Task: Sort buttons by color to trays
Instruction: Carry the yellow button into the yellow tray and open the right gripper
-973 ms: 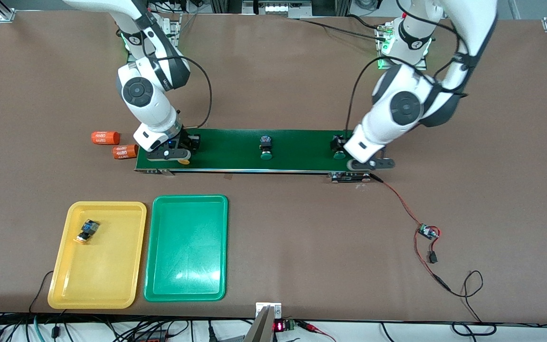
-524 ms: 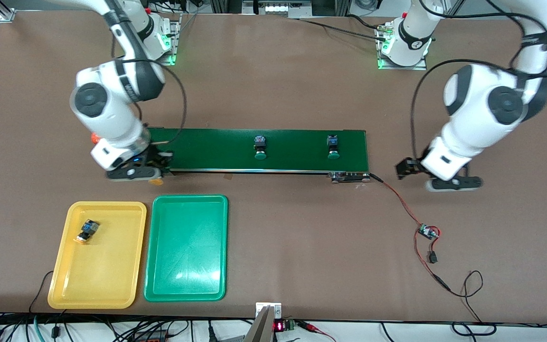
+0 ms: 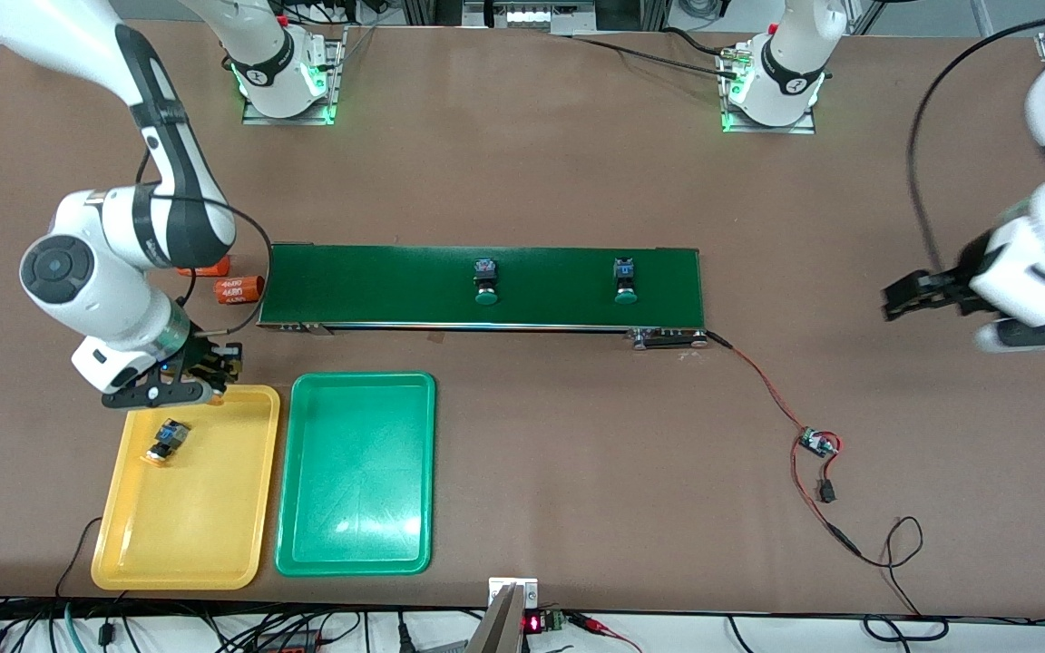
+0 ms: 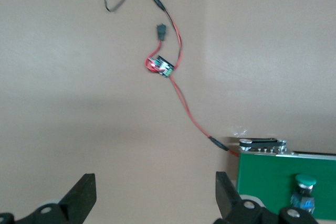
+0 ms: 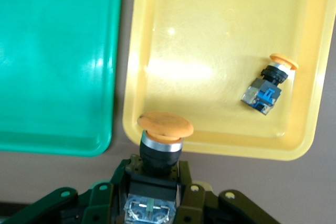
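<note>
Worktop [image 3: 522, 163]: brown, seen from the front camera.

Right tool [image 3: 205, 376]: lower left of the frame, in the air over the top edge of the yellow tray [image 3: 214, 526], clamped on an orange-capped button [image 5: 164, 129]; the wrist view shows the cap poking out over the tray's rim.

Second orange button [image 3: 165, 442]: lying on its side in the upper part of the yellow tray, apart from the tool.

Green tray [image 3: 355, 508]: just beside the yellow one, lower centre-left, nothing in it.

Belt [image 3: 377, 286]: long dark green strip across mid-frame. Two green buttons on it, one [image 3: 484, 281] near its middle, one [image 3: 624, 280] toward its right end, well apart.

Two orange cylinders [image 3: 238, 290]: just off the belt's left end, partly hidden by the right arm.

Red wire [image 3: 763, 385]: runs from the belt's right end down to a small circuit board [image 3: 817, 443] and a black cable loop, lower right.

Left tool [image 3: 903, 297]: right edge of the frame, over bare worktop, fingers [image 4: 84, 195] wide apart, holding nothing.
</note>
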